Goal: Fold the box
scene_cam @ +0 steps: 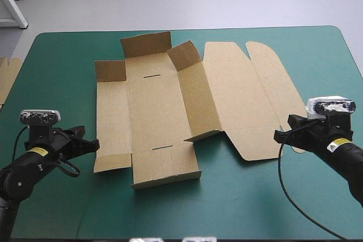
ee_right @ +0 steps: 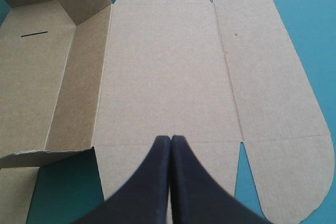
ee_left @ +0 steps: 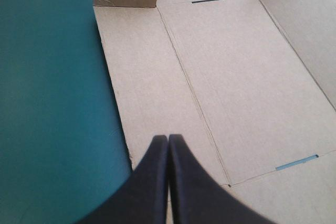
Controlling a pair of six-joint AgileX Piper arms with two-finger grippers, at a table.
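Box (scene_cam: 164, 111), high view: mid-table on teal-green cover (scene_cam: 68, 55), mostly flat. Far wall and two far corner flaps raised; right wall tilted up between base and lid; left wall, near wall and lid lying flat, lid out to the right. Spare board (scene_cam: 7, 77) at table's left edge, well apart. Left gripper (scene_cam: 93, 144) just beside near-left corner flap; right gripper (scene_cam: 279, 136) at near-right edge of lid. Judged early in the fold: most walls not yet stood up, none tucked.

Left wrist view: left gripper (ee_left: 168, 139) pressed together into one point, pinching nothing, poised over near end of left wall panel. Contact with board: cannot tell. Base panel ahead and to the right, narrow slot (ee_left: 208, 1) at its far end, a second at its near end. Bare cover left of the board.

Right wrist view: right gripper (ee_right: 171, 139) likewise pressed together and empty, tips over a crease close to lid's near edge. Contact not clear. Lid flat ahead; tilted right wall to the left of it.

Next move, as judged: raise left wall about its crease. Calls for getting under an edge lying flat on the cover, either by sliding a closed tip beneath from the left or by spreading fingers to pinch that edge. Probably also needs right gripper pressing down to stop the sheet sliding.
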